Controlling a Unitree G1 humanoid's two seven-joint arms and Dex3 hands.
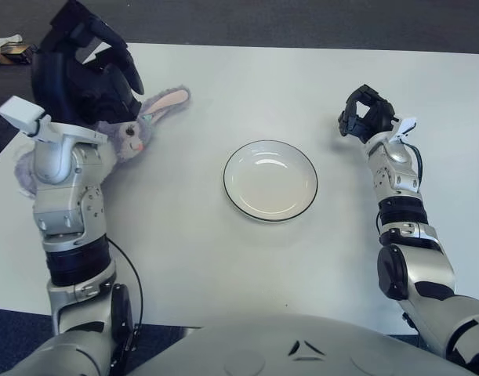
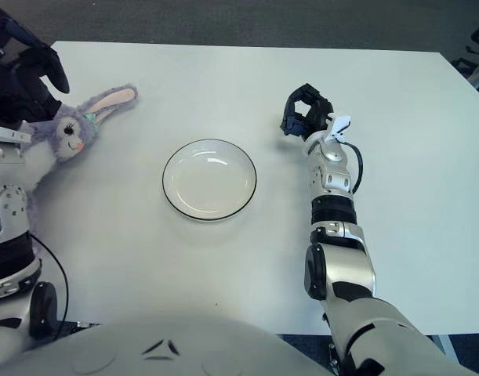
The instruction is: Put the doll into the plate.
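A lilac plush rabbit doll [image 1: 134, 133] with pink-lined ears lies on the white table at the far left, its head toward the plate; it also shows in the right eye view [image 2: 70, 131]. My left hand [image 1: 90, 74] is over the doll's body with its black fingers closed, and its wrist hides most of the body. I cannot tell whether it touches the doll. The white plate [image 1: 270, 182] with a dark rim sits empty at the table's middle, to the right of the doll. My right hand [image 1: 366, 113] shows to the right of the plate, fingers curled, holding nothing.
The white table [image 1: 223, 266] ends at a far edge with dark carpet beyond it. A small object [image 1: 12, 52] lies on the floor off the table's far left corner. A black cable [image 1: 133, 274] runs beside my left forearm.
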